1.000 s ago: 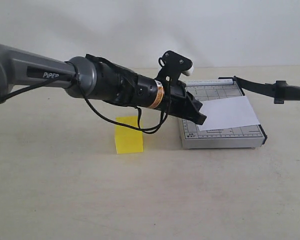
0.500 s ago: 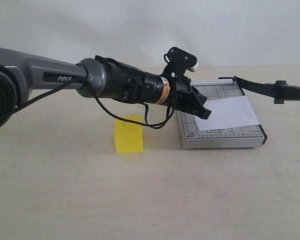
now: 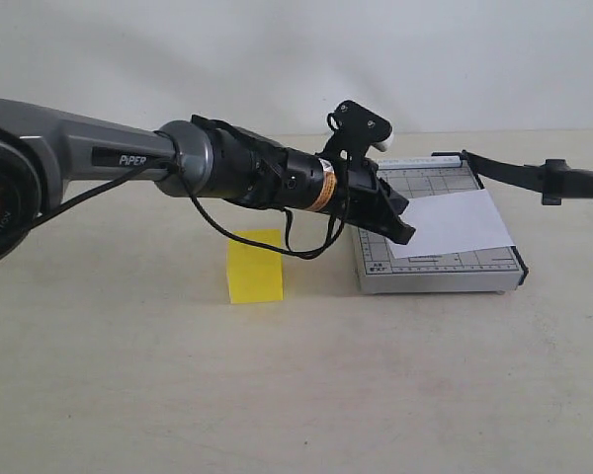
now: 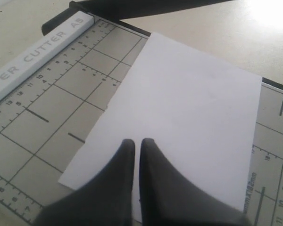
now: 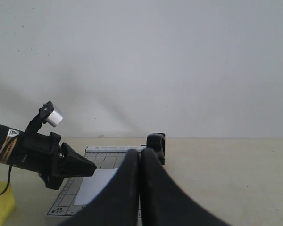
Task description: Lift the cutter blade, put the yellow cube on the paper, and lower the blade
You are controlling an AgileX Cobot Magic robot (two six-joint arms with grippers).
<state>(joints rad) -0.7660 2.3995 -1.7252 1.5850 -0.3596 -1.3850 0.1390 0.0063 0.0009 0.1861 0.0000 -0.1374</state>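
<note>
While the left end effector [image 3: 403,235] hovers closed and empty over the paper [image 3: 453,222] on the cutter base [image 3: 430,269], the yellow cube [image 3: 255,267] sits beside that base; dipping lower could shove the paper askew, and the right end effector [image 5: 140,153] is closed too

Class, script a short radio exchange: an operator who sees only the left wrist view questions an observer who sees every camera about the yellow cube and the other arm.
Operator: I see the paper on the cutter base and my shut left pincer. Where is the yellow cube?
Observer: The yellow cube stands on the table, left of the cutter base in the exterior view, untouched.
Operator: And the right pincer?
Observer: The right pincer is shut, held well above the table, away from the cutter.
</note>
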